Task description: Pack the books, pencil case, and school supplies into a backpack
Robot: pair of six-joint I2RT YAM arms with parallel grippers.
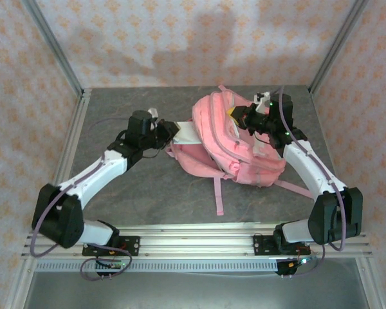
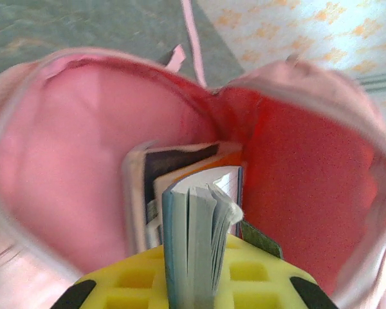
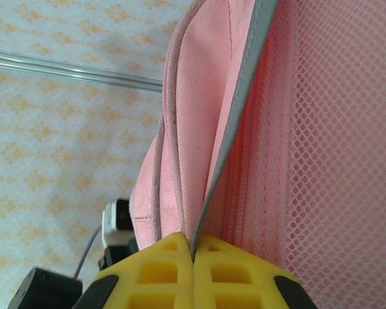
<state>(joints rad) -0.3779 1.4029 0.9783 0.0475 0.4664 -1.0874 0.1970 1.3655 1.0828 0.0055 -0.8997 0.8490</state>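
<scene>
While my right gripper (image 3: 193,254) pinches the pink fabric backpack (image 3: 199,129) open, my left gripper (image 2: 192,283) clamps a thin flat book (image 2: 196,212) for insertion.

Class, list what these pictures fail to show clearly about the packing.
Left wrist: gripped book is edge-on, so its cover is unreadable.
Left wrist: books further inside are blurred and half behind it; count unclear.
Top external: backpack fabric hides its contents.

The backpack (image 2: 64,161) hides most of the books (image 2: 180,164) inside; its near rim blurs.
</scene>
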